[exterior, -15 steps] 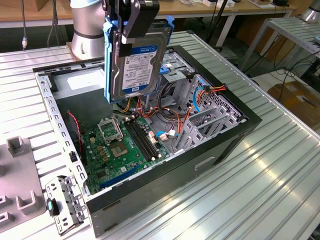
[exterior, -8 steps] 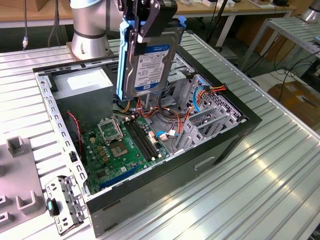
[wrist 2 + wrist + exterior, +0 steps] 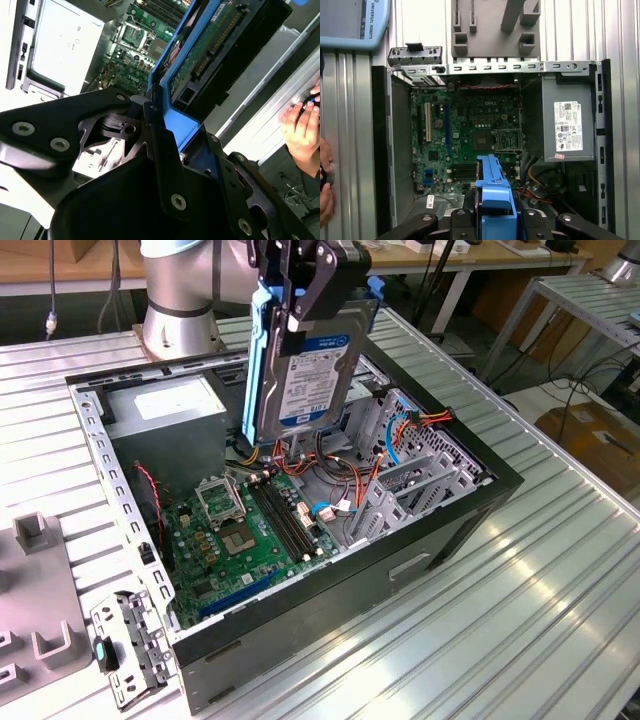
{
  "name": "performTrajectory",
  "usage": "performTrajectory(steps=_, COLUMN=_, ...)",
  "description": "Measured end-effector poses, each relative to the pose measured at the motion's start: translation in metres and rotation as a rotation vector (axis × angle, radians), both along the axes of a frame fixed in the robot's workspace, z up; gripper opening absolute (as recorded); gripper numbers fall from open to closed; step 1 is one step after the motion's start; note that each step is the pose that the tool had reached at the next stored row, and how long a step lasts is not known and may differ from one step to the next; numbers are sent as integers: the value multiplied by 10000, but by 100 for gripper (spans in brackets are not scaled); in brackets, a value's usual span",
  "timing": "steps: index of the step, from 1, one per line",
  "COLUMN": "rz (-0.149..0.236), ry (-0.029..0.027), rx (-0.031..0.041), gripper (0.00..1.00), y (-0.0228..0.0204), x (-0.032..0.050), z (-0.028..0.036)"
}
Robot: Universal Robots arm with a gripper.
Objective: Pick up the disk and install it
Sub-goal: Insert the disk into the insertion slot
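- Gripper (image 3: 305, 295): fingers closed on the upper end of the disk (image 3: 305, 370), clamping its blue carrier; the grip also appears in the second wrist view (image 3: 175, 127).
- The disk hangs upright over the open computer case (image 3: 400, 570), label toward the exterior view, blue rail along the edge on the exterior view's left.
- Its lower edge stands above a bundle of cables (image 3: 300, 455) beside the motherboard (image 3: 245, 530); no contact with the case walls is visible.
- Open room: bare board to the exterior view's left; the metal drive cage (image 3: 420, 475) crowds the right.
- The power supply (image 3: 567, 125) sits against one case wall.
- A person's hand (image 3: 300, 127) rests on the ribbed table (image 3: 520, 620), outside the case.
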State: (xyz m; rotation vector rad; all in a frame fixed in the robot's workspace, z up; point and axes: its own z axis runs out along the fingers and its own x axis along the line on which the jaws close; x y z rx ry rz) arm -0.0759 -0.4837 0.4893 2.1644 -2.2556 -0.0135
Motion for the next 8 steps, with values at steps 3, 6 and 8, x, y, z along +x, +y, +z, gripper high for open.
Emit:
performTrajectory(steps=3, rz=0, ry=0, rx=0, gripper=37, y=-88, x=4, z=-2)
performTrajectory(steps=6, rz=0, ry=0, rx=0, gripper=37, y=-235, x=10, z=-6)
performTrajectory(steps=8, rz=0, ry=0, rx=-1, gripper=37, y=-321, x=18, z=-10)
